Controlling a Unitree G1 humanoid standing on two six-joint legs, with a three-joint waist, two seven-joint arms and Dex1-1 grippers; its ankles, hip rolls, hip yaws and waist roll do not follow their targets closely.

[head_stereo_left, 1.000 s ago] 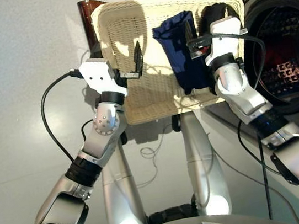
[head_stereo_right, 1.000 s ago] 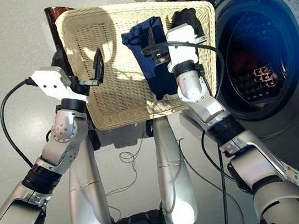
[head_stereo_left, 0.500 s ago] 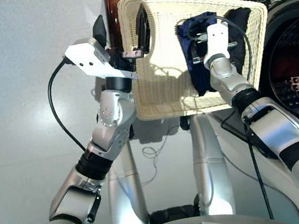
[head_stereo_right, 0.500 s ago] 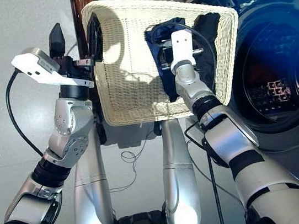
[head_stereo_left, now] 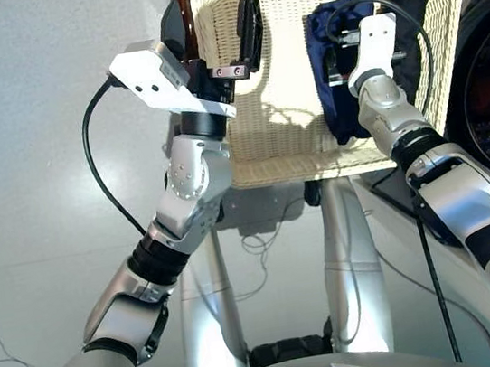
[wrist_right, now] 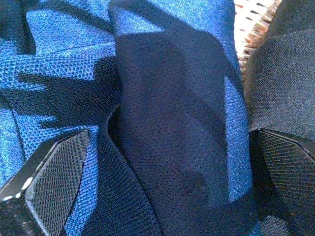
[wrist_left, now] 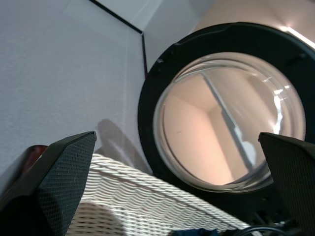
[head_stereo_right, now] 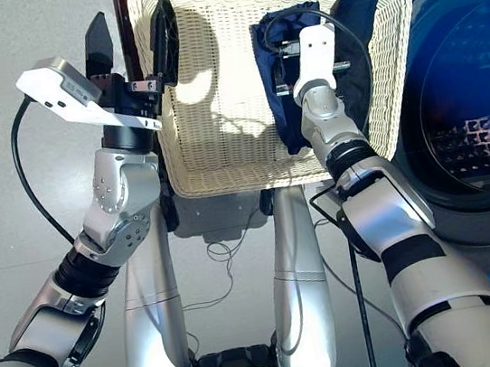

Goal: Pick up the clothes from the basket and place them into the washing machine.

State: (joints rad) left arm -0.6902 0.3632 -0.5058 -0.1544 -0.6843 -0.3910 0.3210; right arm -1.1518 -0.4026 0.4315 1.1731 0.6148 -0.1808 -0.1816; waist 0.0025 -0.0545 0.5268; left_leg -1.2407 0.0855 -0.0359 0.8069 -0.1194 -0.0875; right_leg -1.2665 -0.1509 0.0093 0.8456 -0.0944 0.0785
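Observation:
The cream-white basket (head_stereo_left: pixel 272 116) fills the upper middle of the eye views. In its right half a navy blue bundle (head_stereo_left: pixel 335 98) lies beside a black bundle (head_stereo_left: pixel 415 13). My right gripper (head_stereo_left: pixel 334 59) is open and pressed down on the navy bundle (wrist_right: pixel 162 98), one finger on each side of its fold, with the black bundle (wrist_right: pixel 280 83) next to one finger. My left gripper (head_stereo_left: pixel 212 15) is open, its two fingers astride the basket's left rim. The washing machine (head_stereo_right: pixel 482 114) stands at the right with its drum open. No coral-red bundle is in view.
The machine's round glass door (wrist_left: pixel 226 118) hangs open beyond the basket's far rim. A dark brown object (head_stereo_right: pixel 121 0) stands behind the basket's far left corner. Loose cables (head_stereo_left: pixel 263 245) lie on the grey floor below the basket.
The camera has shifted. My left arm has risen from inside the basket to its left rim. My right gripper has reached further in and settled on the navy bundle.

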